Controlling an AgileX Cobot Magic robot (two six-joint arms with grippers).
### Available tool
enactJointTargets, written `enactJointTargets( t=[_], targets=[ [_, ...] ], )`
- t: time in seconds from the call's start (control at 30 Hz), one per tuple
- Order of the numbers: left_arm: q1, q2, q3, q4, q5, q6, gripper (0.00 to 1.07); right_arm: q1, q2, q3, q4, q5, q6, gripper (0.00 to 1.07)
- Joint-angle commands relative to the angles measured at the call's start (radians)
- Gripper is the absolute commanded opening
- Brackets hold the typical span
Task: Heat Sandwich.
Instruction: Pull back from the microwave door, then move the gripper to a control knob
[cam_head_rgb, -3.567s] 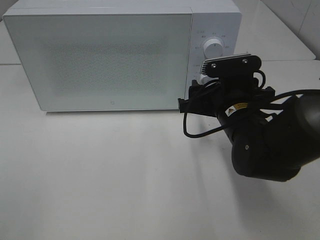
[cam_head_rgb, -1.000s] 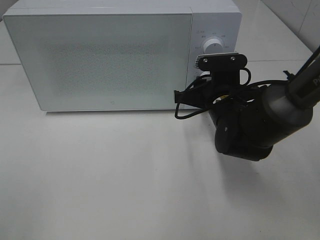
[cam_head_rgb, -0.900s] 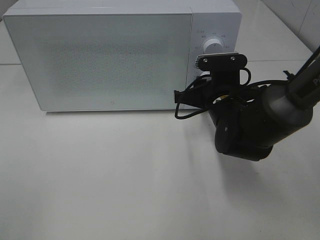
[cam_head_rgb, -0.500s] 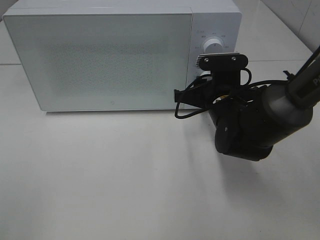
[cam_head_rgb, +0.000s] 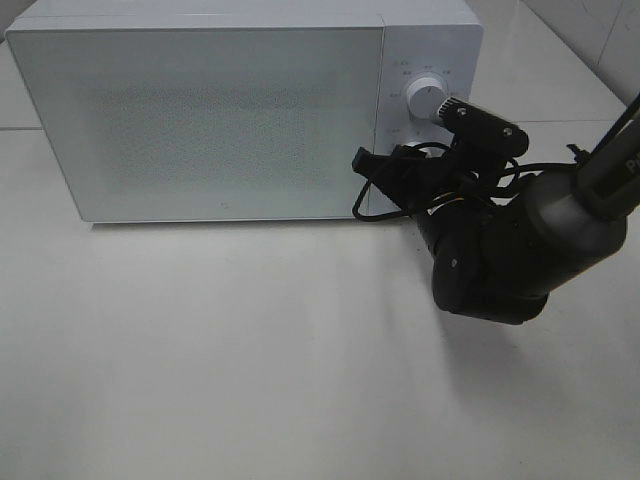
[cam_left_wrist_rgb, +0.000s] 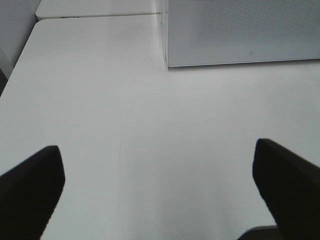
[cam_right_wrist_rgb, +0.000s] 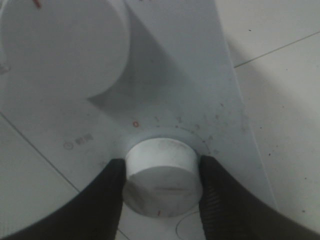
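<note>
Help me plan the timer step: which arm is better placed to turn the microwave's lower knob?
Right. The right claw clasps the lower knob; the left claw hangs open over the table, away from the microwave.

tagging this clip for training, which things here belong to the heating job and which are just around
Job: microwave, lower knob, right gripper clasping that knob; no sandwich in view.
Idle: upper knob, left gripper open over the table.

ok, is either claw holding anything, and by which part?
Right claw grips the lower knob of the microwave, clamped across the knob's round side wall. Left claw is open, holding nothing.
</note>
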Motion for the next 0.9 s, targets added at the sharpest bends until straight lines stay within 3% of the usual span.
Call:
enactJointTargets(
  t=[0.03, 0.73, 0.9],
  targets=[
    [-0.006, -0.017, 0.003, -0.003, -0.002, -0.001, 0.98, 0.000, -0.012, -0.016, -0.038, -0.078, 0.208, 0.06],
    [-0.006, -0.017, 0.003, -0.003, -0.002, -0.001, 0.98, 0.000, -0.006, -0.016, -0.026, -0.100, 0.998, 0.07],
    [-0.006, -0.017, 0.003, -0.003, -0.002, -0.001, 0.98, 0.000, -0.006, -0.016, -0.010, -0.100, 1.071, 0.07]
  ],
)
